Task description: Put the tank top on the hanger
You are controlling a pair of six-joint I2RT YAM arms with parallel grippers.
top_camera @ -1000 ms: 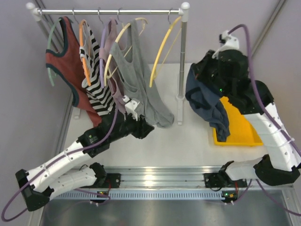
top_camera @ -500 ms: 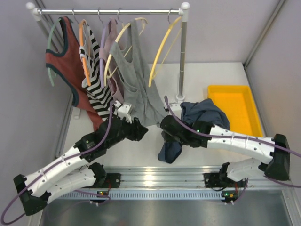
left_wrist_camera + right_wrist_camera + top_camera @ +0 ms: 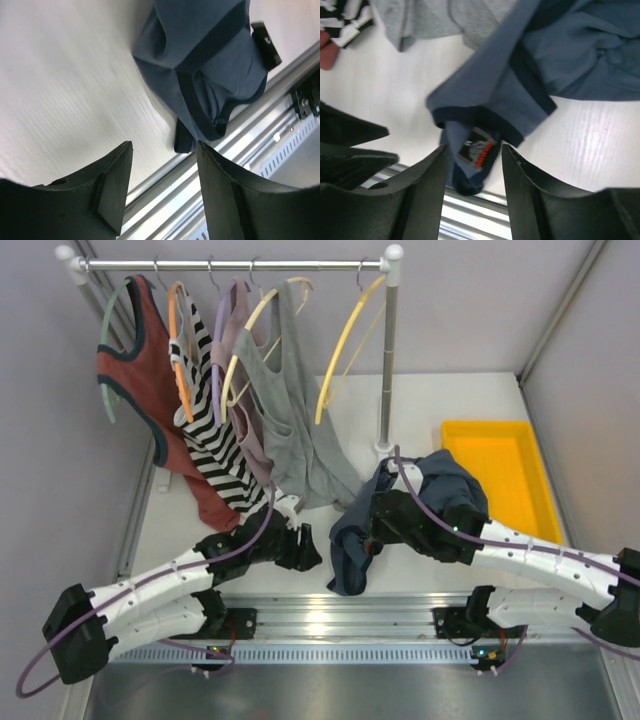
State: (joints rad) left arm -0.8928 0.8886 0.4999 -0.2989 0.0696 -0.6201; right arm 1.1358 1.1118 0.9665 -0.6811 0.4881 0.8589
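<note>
The slate-blue tank top point(image 3: 350, 550) lies crumpled on the white table near the front edge, partly beneath my right arm. In the right wrist view the tank top point(image 3: 560, 55) spreads out just past my right gripper point(image 3: 474, 148), which is open, with the neck label showing between the fingers and no cloth pinched. My left gripper point(image 3: 164, 147) is open and empty, a short way left of the tank top point(image 3: 210, 65). From above, the left gripper point(image 3: 312, 550) and right gripper point(image 3: 365, 530) sit close together. The bare yellow hanger point(image 3: 343, 350) hangs at the rail's right end.
The clothes rail point(image 3: 230, 264) carries a rust-red top point(image 3: 140, 370), a striped top point(image 3: 205, 430) and a grey tank top point(image 3: 300, 430). Its post point(image 3: 387, 370) stands behind the tank top. A yellow tray point(image 3: 505, 445) sits at the right. A metal rail point(image 3: 340, 615) runs along the front edge.
My right arm swung from over the tray to the table's front centre with the tank top, then opened and let it drop. My left gripper moved nearer the front edge and opened wider.
</note>
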